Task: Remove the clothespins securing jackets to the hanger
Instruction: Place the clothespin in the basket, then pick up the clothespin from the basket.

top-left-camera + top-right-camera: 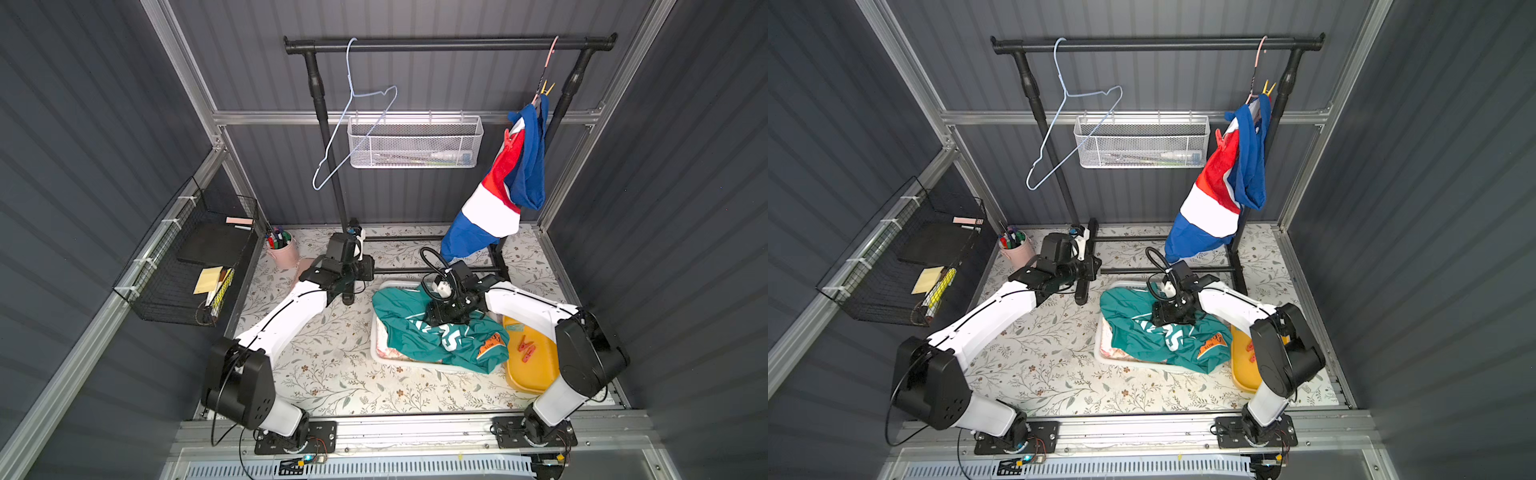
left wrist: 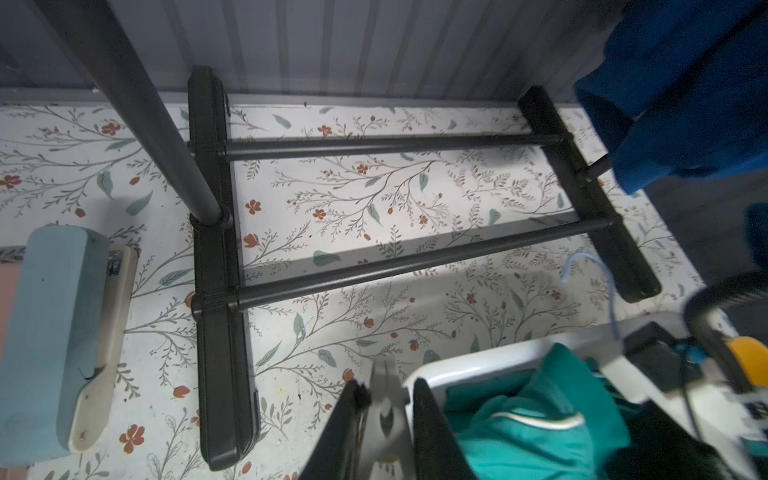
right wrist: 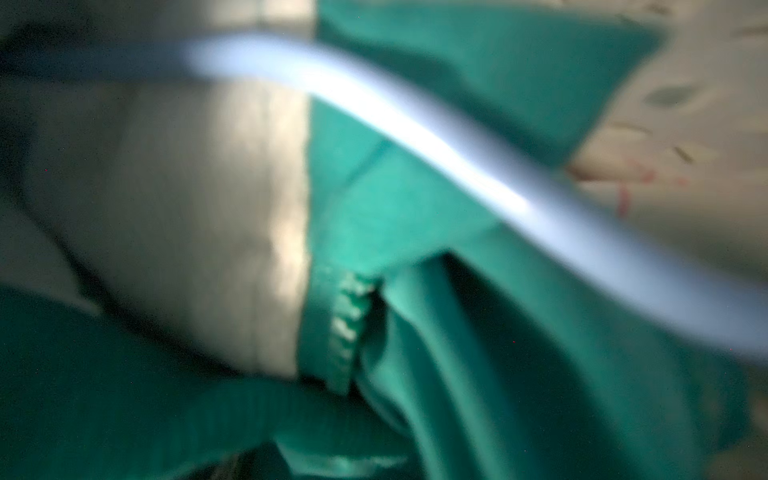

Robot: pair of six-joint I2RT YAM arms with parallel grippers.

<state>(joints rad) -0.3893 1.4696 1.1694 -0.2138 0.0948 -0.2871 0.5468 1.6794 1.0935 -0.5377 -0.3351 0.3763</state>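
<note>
While left gripper (image 2: 386, 395) is holding grey plastic clothespin (image 2: 384, 411) | right gripper (image 1: 437, 319) is sitting wide over white tray's (image 1: 376, 353) teal jacket (image 1: 415, 343) | next, maybe: dropping it.

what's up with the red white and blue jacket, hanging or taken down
Hanging: the jacket hangs from a pink hanger on the rail, a yellow clothespin and a red clothespin clipped on.

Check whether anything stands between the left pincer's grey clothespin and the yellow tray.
Yes: the white bin with the teal jacket, and the right arm above it, separate grey clothespin from yellow tray.
</note>
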